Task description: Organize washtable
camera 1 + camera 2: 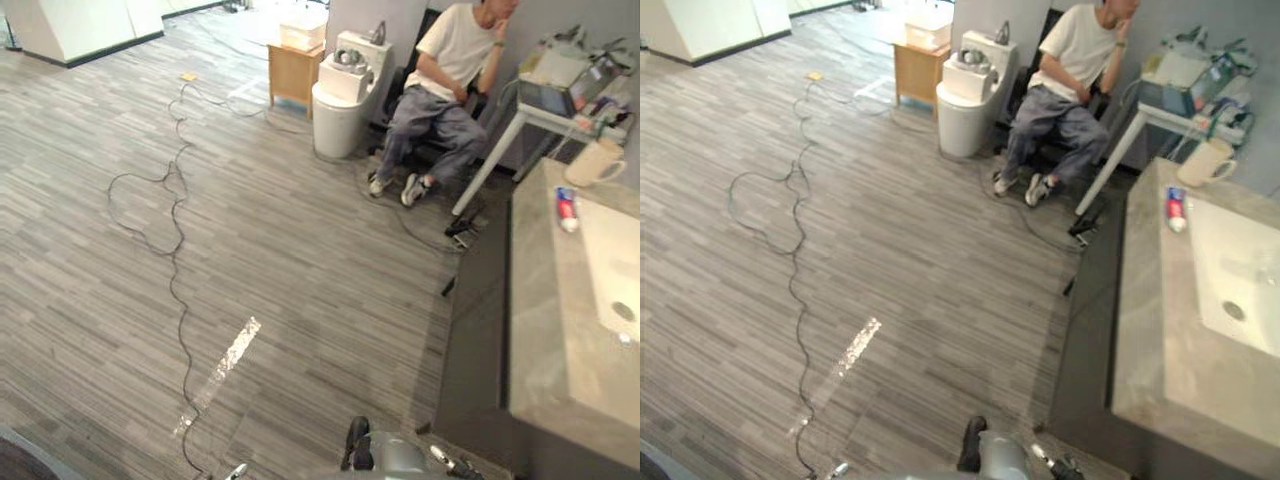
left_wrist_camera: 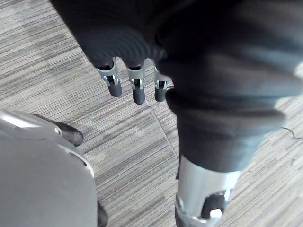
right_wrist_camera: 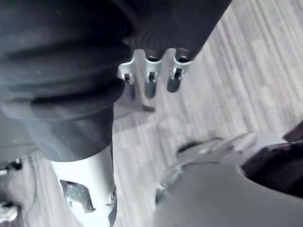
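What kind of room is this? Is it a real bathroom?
Probably a pretend bathroom inside a lab or office. There is a grey stone washtable with a white sink and a white toilet, but also a seated person beside a white desk piled with equipment.

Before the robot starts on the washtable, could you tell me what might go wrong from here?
The toothpaste tube lies beside the sink; a clumsy reach could tip it into the basin. The mug stands near the far end of the washtable and might be knocked off. A person sits just past that end, so walking up could crowd their legs. The left hand and right hand hang open over the floor.
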